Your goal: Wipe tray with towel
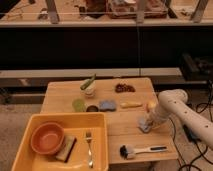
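Right now the claw is closed and pinches the towel. The towel is bunched up in a small pale lump on the wooden table. It lies well to the right of the tray and does not touch it. The white arm reaches in from the side far from the tray.

The tray is big and yellow-orange. It sits at the front left of the table. Inside the tray are a round orange bowl, a sponge and a fork. Just right of the tray, at the front, lies a brush with dark bristles and a white handle.

Just behind the tray stand a green cup and a blue-grey pad. Farther behind the tray is a small cup with something green in it. Behind and to the right of the tray is a dark red pile of food.

Far behind the tray runs a long dark counter. Black cables lie on the floor, far right of the tray.
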You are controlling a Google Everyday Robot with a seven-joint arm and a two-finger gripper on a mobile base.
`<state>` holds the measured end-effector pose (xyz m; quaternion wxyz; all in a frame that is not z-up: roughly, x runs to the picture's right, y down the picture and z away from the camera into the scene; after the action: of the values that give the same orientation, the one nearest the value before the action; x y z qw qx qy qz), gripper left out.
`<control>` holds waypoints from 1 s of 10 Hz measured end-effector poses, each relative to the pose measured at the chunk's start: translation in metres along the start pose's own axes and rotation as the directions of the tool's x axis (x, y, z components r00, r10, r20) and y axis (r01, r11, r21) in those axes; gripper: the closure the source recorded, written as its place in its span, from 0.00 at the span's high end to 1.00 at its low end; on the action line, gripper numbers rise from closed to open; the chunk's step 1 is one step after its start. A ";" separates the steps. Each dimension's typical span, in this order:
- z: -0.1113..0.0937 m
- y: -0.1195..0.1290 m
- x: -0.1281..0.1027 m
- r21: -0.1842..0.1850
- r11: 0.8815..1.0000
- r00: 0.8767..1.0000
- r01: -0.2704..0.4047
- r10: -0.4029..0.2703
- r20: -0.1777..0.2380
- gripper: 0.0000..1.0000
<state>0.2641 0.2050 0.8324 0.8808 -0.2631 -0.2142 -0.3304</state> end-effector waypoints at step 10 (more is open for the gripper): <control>-0.129 -0.123 -0.097 0.251 0.930 0.958 0.270 -0.232 -0.170 0.10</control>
<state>0.1381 0.0940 0.7193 0.8716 -0.0869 -0.2281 -0.4252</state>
